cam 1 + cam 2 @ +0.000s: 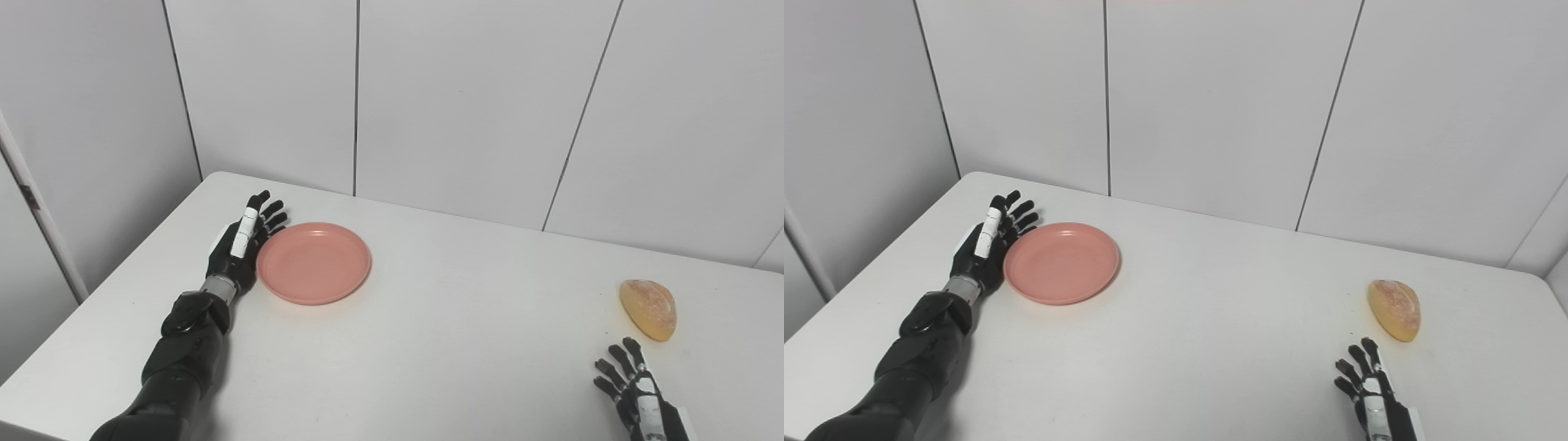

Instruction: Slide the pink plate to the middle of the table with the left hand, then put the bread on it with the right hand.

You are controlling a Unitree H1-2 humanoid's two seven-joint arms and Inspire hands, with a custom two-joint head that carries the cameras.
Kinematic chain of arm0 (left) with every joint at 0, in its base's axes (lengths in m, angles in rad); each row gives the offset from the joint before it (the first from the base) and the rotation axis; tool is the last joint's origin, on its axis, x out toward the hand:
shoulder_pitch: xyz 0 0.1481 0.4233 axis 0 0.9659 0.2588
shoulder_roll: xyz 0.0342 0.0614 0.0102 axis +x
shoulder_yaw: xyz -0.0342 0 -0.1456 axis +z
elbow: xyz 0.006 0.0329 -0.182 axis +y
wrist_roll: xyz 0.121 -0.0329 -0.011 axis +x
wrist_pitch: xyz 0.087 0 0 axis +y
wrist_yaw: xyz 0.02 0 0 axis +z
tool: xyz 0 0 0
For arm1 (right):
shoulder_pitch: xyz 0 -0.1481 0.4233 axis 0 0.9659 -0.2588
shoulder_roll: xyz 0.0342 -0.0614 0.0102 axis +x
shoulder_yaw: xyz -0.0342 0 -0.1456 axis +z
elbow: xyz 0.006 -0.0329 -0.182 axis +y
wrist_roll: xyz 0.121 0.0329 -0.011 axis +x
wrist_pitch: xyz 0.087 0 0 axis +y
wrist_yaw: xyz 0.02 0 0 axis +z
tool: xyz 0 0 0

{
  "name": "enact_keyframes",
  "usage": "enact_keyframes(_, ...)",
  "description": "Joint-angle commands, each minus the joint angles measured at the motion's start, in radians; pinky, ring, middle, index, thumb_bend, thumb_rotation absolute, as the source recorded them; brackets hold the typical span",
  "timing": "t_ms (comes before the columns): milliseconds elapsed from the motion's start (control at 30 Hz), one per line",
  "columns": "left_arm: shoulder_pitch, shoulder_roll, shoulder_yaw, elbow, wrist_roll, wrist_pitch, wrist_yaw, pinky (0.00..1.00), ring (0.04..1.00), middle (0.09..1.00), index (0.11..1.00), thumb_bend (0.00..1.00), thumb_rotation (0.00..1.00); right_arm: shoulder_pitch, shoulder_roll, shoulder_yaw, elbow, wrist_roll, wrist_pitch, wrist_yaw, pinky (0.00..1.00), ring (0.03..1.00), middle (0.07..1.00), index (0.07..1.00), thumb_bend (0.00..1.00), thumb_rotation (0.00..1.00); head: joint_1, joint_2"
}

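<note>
The open left hand (242, 248) presses the pink plate (313, 262)'s left rim; pushed high, its fingers may ride over. The right hand (637, 392) waits open near the bread (649, 309).

A plain salmon-pink plate (313, 263), a golden-brown speckled bread (648, 308), black-and-white hands, all on a white counter (459, 343).

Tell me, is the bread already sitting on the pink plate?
No, the bread lies on the bare table, far right of the empty pink plate.
</note>
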Motion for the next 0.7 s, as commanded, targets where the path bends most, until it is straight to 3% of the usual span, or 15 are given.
enact_keyframes(0,-0.009,-0.016,-0.012,-0.036,0.009,0.005,0.007,0.91,0.904,0.91,0.95,0.95,0.82,0.04,0.011,0.005,0.028,-0.003,0.019,-0.002,0.86,0.88,0.942,0.974,0.85,1.0,-0.004,0.007)
enact_keyframes(200,0.005,-0.057,-0.022,-0.091,0.004,0.047,0.01,0.92,0.912,0.912,0.943,0.95,0.81,0.039,0.014,0.007,0.031,-0.001,0.015,0.0,0.86,0.885,0.945,0.978,0.84,1.0,-0.008,0.008)
enact_keyframes(667,0.007,-0.118,-0.062,-0.086,0.029,0.046,0.024,0.88,0.913,0.919,0.954,0.96,0.84,0.036,0.021,0.014,0.032,-0.008,0.017,-0.002,0.86,0.887,0.947,0.982,0.85,1.0,-0.017,0.012)
